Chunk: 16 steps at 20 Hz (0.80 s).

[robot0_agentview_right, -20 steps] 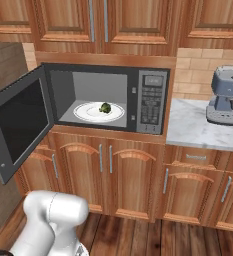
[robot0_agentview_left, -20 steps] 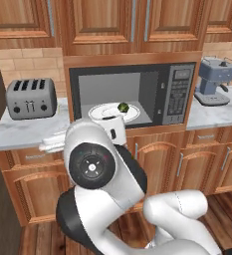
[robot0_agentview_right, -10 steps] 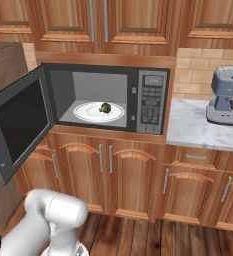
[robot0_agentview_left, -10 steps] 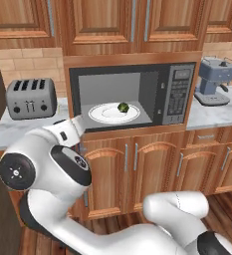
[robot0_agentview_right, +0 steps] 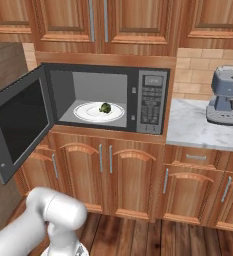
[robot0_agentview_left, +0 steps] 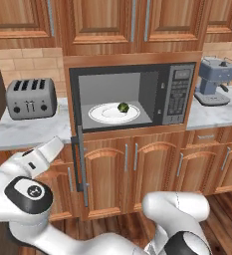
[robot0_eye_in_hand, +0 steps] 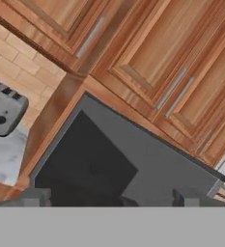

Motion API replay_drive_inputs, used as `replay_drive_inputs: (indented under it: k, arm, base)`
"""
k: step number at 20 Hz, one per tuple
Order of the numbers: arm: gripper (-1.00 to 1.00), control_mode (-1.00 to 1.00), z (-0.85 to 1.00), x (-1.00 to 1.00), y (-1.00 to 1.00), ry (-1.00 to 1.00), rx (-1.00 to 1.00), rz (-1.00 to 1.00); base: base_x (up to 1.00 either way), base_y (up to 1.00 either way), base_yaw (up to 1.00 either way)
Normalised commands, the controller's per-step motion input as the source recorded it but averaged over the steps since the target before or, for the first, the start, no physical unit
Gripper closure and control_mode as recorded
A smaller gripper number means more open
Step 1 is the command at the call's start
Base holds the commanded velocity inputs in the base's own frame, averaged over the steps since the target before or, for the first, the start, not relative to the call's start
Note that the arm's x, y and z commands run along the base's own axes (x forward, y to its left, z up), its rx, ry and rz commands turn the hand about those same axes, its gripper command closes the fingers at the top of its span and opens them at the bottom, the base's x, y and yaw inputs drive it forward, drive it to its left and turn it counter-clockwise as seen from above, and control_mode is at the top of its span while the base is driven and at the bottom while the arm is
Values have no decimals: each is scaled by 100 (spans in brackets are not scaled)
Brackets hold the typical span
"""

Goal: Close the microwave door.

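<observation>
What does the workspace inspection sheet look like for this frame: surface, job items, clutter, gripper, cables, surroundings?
Surface: grey marble counter on both sides of the microwave, over wooden base cabinets.
Job's things: microwave built in under the upper cabinets; microwave door swung wide open on its left hinge, dark window facing out.
Clutter: white plate with a small green food item inside the cavity; silver toaster left of the microwave; blue-grey coffee machine on the right.
Gripper: fingertips low in the hand view, aimed at the door's outer face; state unclear.
Cables: nothing seen.
Surroundings: brick backsplash, wood floor.
</observation>
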Motion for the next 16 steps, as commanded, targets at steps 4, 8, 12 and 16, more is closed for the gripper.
replay_drive_inputs:
  k: [4, 8, 12, 16]
  arm:
    - [-100, -100, -31, 38, -27, -16, -22, -28]
    - [-100, -100, -41, 29, -61, -12, -13, -33]
    - [-100, -100, -38, 18, -69, -14, -7, -35]
    - [-100, -100, -7, 0, -77, -10, -1, -30]
  base:
    - [0, 0, 0]
    - [0, 0, 0]
    - [0, 0, 0]
    - [0, 0, 0]
